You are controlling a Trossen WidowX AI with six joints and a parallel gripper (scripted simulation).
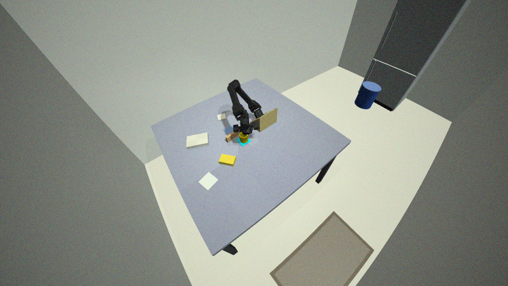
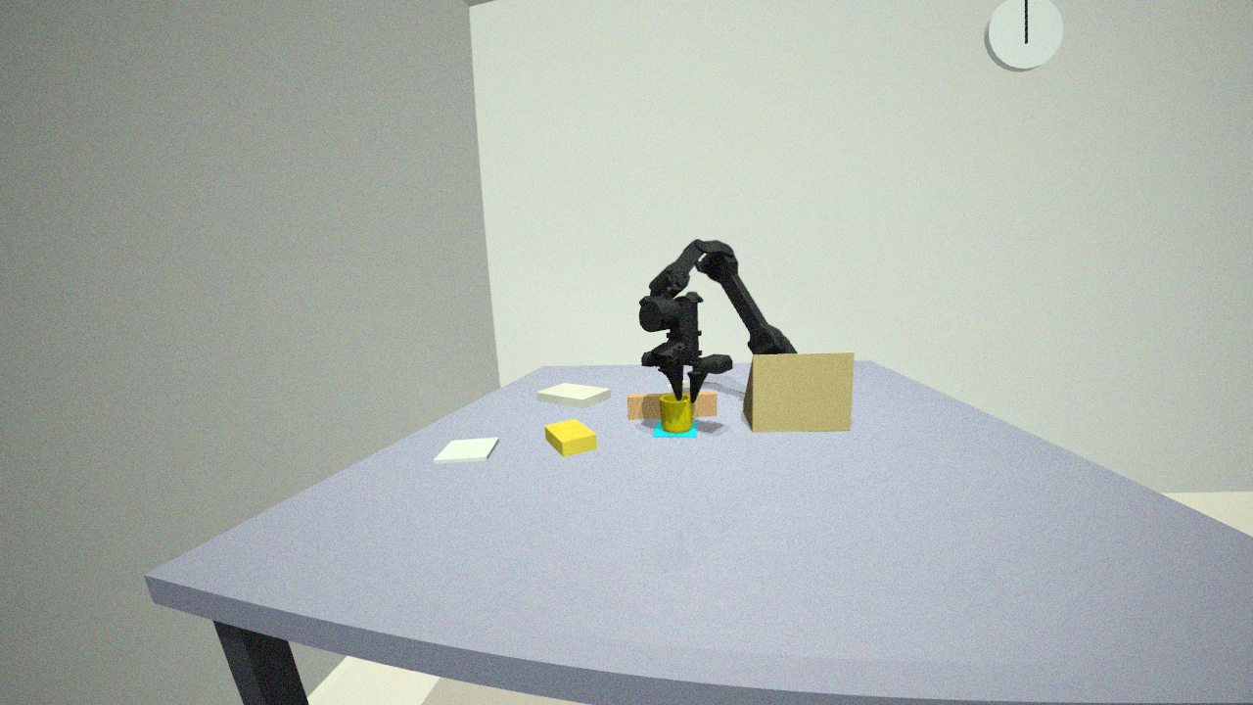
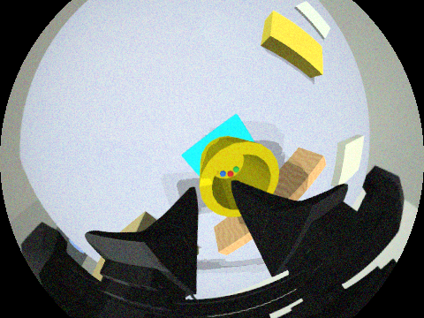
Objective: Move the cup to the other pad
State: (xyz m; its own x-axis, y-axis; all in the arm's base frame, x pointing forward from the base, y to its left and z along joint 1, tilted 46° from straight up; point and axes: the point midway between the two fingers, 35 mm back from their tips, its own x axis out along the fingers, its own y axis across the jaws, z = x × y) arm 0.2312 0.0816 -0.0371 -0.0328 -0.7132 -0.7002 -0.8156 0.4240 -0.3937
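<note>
Cup (image 2: 675, 412) w/ marbles (image 3: 229, 172) sits upright on the cyan pad (image 2: 675, 430) on the worktop (image 2: 788, 543), straight below the claw (image 2: 684, 383), which is released, fingers spread just above the rim, so withdrawal looks straight up.

On the lavender table (image 2: 788, 543): upright tan cardboard panel (image 2: 802, 392), orange wooden block (image 2: 642, 404), yellow flat block (image 2: 570, 436), two flat white slabs (image 2: 573, 394) (image 2: 466, 449); blue cylindrical bin (image 1: 368, 94) on the floor.
</note>
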